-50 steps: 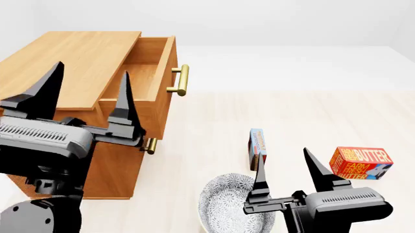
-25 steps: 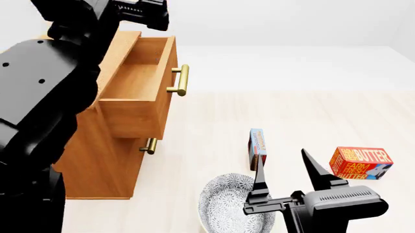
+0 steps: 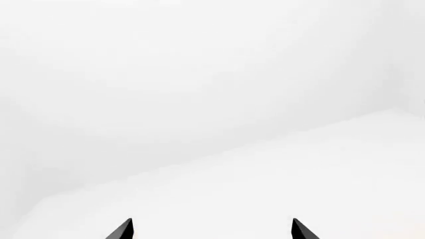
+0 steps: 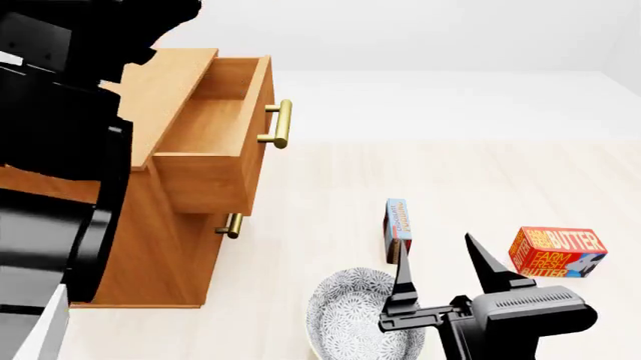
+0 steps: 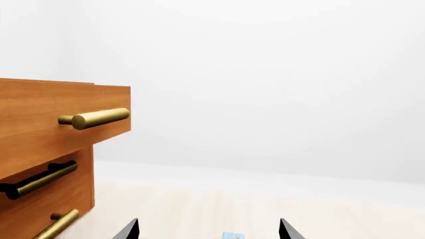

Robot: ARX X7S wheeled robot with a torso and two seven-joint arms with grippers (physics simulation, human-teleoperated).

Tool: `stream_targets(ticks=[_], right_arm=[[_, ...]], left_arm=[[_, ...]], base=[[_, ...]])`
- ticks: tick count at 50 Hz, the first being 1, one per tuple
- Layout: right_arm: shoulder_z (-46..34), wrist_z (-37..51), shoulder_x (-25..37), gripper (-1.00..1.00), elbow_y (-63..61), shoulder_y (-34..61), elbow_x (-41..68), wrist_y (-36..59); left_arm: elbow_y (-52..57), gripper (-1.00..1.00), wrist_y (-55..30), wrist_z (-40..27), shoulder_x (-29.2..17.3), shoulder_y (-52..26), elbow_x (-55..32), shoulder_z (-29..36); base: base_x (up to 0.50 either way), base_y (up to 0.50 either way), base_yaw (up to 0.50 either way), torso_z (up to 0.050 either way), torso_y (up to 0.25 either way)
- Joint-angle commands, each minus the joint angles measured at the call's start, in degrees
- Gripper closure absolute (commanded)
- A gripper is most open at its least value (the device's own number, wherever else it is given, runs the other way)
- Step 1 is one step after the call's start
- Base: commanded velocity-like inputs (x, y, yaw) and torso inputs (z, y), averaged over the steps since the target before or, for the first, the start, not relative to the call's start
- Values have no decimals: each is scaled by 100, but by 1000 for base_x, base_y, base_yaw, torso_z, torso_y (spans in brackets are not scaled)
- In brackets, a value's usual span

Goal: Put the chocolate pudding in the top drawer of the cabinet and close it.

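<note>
With the drawer (image 4: 206,131) out, we hold our right pincer (image 4: 446,264) apart, next reaching for the pudding (image 4: 398,227).

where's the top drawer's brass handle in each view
Head view: the brass handle sits on the open top drawer, upper centre-left.
Right wrist view: the handle juts from the drawer front, left of centre.
Left wrist view: not in it.
Shared landmark: the lower drawer's smaller handle.
</note>
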Motion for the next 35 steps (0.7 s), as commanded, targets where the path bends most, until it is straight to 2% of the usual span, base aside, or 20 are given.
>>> stream_targets(ticks=[1, 6, 15, 23, 35], right_arm=[[0, -23, 12, -100, 105, -5, 66, -69], [-14, -27, 2, -100, 161, 20, 76, -96], [29, 6, -12, -100, 217, 33, 138, -138], [71, 67, 42, -100, 27, 36, 233, 36], [-8, 50, 30, -100, 154, 61, 188, -47]], left_arm=[[-2762, -100, 496, 333, 514, -1006, -446, 744], [-3324, -100, 543, 203, 515, -1237, -1901, 2009], [-3540, -100, 482, -69, 516, -1324, -3470, 3557], [-3671, -100, 505, -65, 516, -1356, -4451, 4394], [-3843, -100, 488, -231, 516, -1267, -5520, 5092]], base=[[0, 0, 0, 0, 0], [0, 0, 0, 0, 0], [0, 0, 0, 0, 0], [0, 0, 0, 0, 0], [0, 0, 0, 0, 0]])
